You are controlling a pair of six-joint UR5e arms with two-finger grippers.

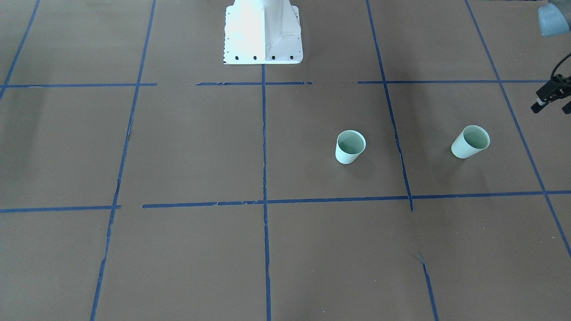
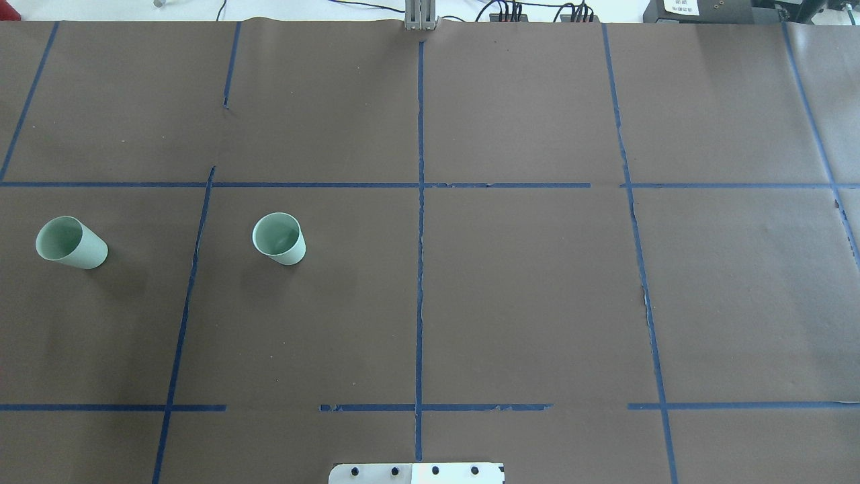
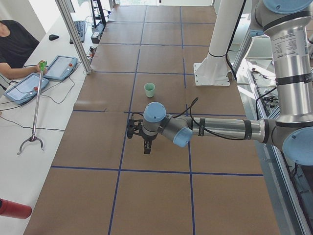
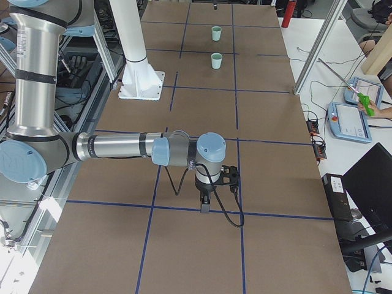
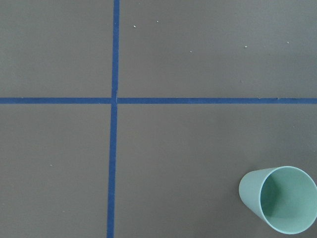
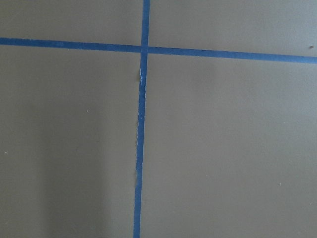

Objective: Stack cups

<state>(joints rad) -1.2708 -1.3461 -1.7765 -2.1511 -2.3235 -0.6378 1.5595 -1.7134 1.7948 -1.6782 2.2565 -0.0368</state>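
Overhead, on the brown surface [image 2: 524,302], the outer cup [image 2: 70,243] stands upright near the left edge. The inner cup [image 2: 279,238] stands upright well to its right. Left claw [image 3: 146,148] and right claw [image 4: 205,205] hang apart from both cups; both are spread.

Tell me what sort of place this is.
Probably a robotics lab or test cell: a table covered in brown paper with a blue tape grid, an industrial arm reaching over it, and teach pendants on the operators' bench alongside.
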